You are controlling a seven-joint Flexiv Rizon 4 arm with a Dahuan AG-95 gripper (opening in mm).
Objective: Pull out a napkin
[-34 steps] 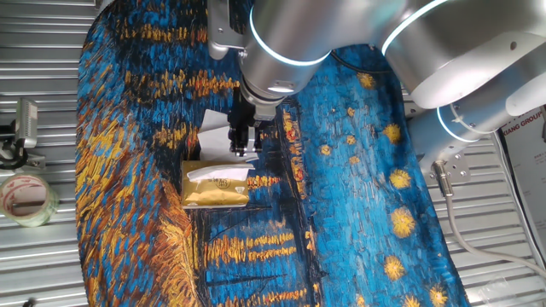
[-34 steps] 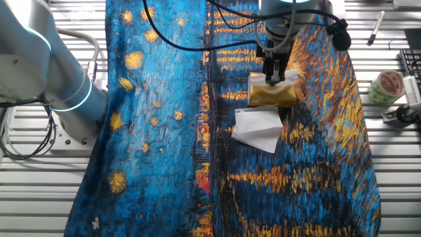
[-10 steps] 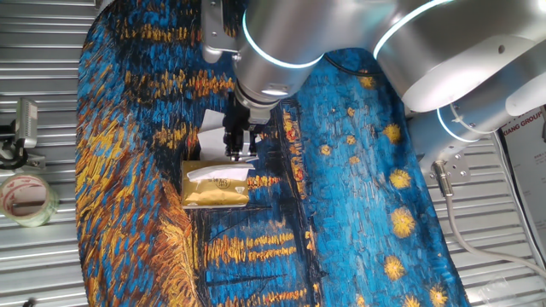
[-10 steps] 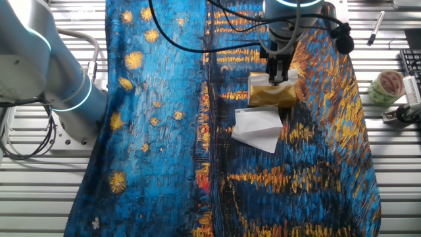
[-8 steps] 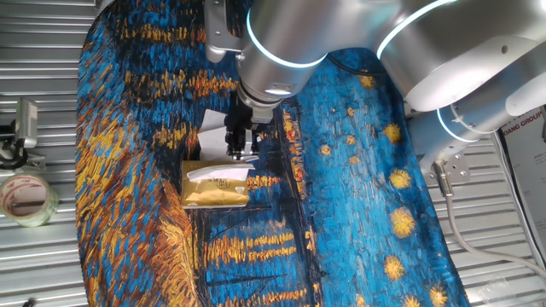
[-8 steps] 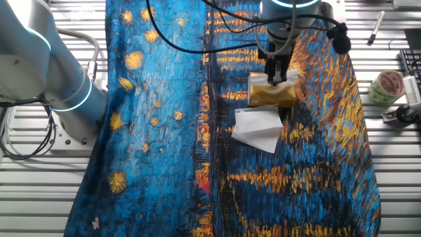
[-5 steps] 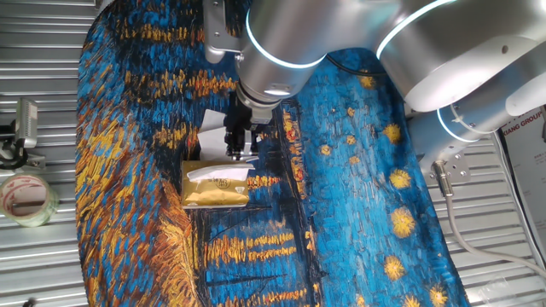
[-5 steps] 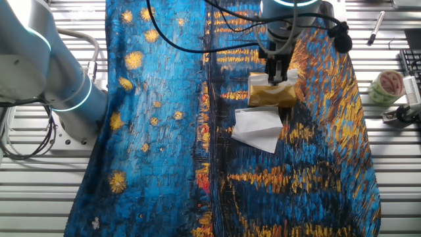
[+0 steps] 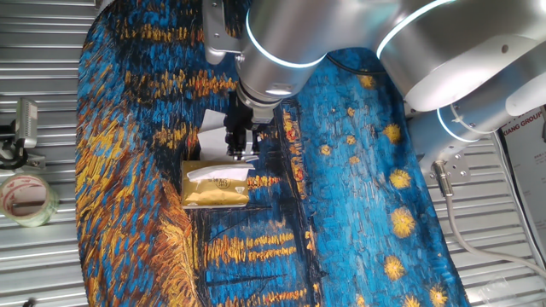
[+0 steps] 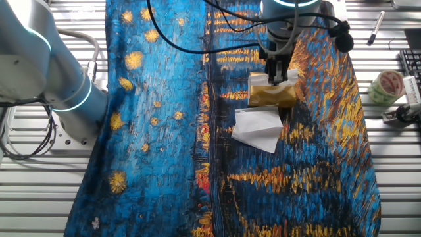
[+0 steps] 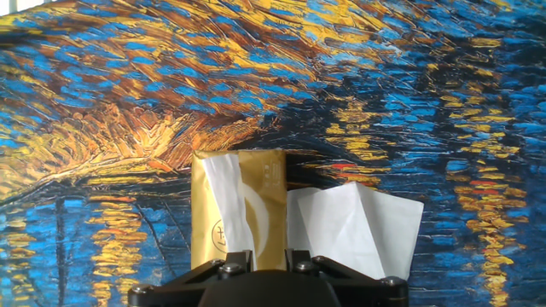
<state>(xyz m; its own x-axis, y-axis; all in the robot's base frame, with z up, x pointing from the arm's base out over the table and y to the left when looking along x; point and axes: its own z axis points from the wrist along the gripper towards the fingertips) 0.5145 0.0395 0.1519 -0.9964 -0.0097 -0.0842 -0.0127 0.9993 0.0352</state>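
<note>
A gold tissue pack (image 9: 213, 189) lies on the painted cloth, also in the other fixed view (image 10: 270, 96) and the hand view (image 11: 264, 205). The napkin (image 11: 226, 200), a creased white tissue, pokes out of the pack's slot and lies along its top (image 9: 217, 173). My gripper (image 9: 239, 153) hovers well above the pack's edge nearest the loose sheet (image 10: 277, 79). In the hand view its jaws (image 11: 266, 256) stand slightly apart with nothing between them, and the pack shows through the gap.
A flatter loose white sheet (image 10: 258, 130) lies on the cloth right beside the pack (image 11: 358, 226). A tape roll (image 9: 26, 198) and a metal clip (image 9: 21, 128) sit off the cloth. A pen (image 10: 375, 27) lies at the far edge.
Over 3.4 s the gripper has shifted a little sideways over the pack's edge. In the last second it is nearly still. The pack, napkin and sheet have not moved.
</note>
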